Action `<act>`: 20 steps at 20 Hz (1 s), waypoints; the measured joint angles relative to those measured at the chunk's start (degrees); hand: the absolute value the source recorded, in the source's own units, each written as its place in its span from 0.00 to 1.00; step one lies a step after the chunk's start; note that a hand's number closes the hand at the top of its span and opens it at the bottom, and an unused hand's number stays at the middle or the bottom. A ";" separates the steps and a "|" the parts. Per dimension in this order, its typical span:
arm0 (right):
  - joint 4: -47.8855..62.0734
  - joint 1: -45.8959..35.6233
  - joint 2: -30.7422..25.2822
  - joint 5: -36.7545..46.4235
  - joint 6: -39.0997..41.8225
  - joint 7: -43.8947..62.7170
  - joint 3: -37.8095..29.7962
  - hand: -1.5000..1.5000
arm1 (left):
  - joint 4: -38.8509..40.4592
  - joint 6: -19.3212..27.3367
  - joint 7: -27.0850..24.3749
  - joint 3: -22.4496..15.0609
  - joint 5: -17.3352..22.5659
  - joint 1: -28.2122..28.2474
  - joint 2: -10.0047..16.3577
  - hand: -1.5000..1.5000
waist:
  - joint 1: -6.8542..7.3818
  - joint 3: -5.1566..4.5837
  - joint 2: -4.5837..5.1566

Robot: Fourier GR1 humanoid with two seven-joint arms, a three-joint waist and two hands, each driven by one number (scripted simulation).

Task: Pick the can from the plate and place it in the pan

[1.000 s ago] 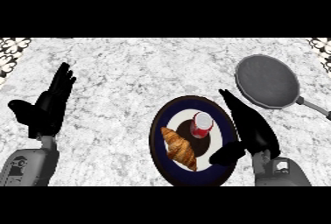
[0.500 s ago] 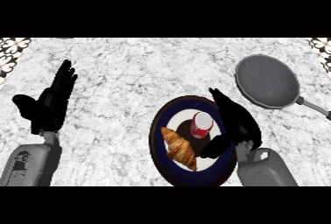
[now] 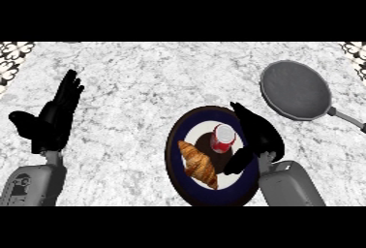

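A red can (image 3: 222, 139) with a light top stands upright on a dark-rimmed plate (image 3: 187, 123) with a white centre, near the middle of the counter. A croissant (image 3: 199, 162) lies on the same plate, left of and below the can. My right hand (image 3: 255, 136) is over the plate's right side, right next to the can, fingers straight and thumb out below the can; nothing is gripped. The grey pan (image 3: 295, 89) sits at the upper right, its handle (image 3: 348, 120) pointing down-right. At the left my left hand (image 3: 53, 122) rests open, fingers up.
The counter is white-grey marble. Patterned tiles (image 3: 11, 58) show at the top left corner and again at the top right corner (image 3: 355, 51). Bare marble lies between the plate and the pan.
My right hand has moved left, over the plate's right rim and up to the can. The left hand has hardly moved. The can, croissant and pan have not moved.
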 measured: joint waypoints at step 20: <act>12.86 -8.94 3.55 3.54 -5.81 1.92 9.98 1.00 | 0.08 -1.64 0.62 0.23 -1.03 -1.07 -1.19 0.50 | 1.26 -0.23 -0.06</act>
